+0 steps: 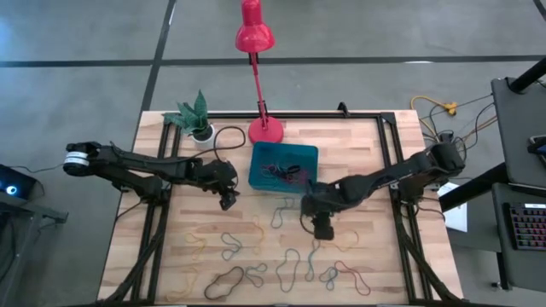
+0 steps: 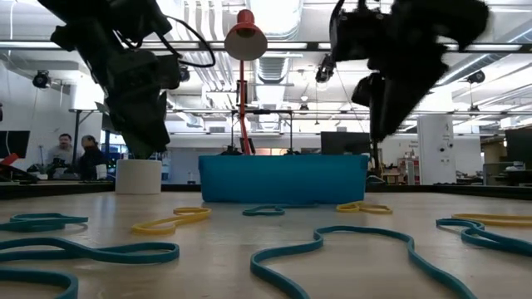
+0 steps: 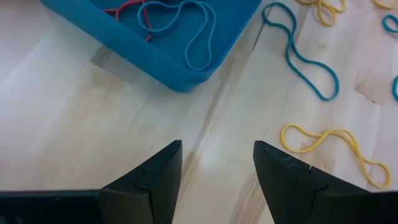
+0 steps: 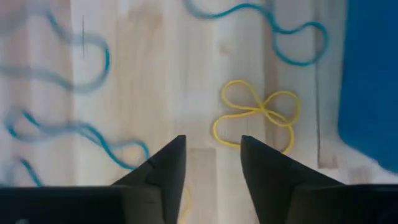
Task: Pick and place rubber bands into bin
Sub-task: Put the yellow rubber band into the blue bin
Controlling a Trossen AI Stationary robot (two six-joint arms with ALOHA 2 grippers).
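Where bands (image 1: pixel 290 266) scatter, wooden table (image 1: pixel 375 162) shows.

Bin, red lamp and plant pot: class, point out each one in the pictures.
bin (image 1: pixel 308 154), high view, on its far right rim.
red lamp (image 1: pixel 265 130), high view, on its round base.
plant pot (image 2: pixel 137 176), low view, on its white side.

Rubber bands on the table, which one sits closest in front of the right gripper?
The yellow band twisted into a clover-like knot of loops, lying just ahead of the right gripper; the nearby teal bands are farther off.
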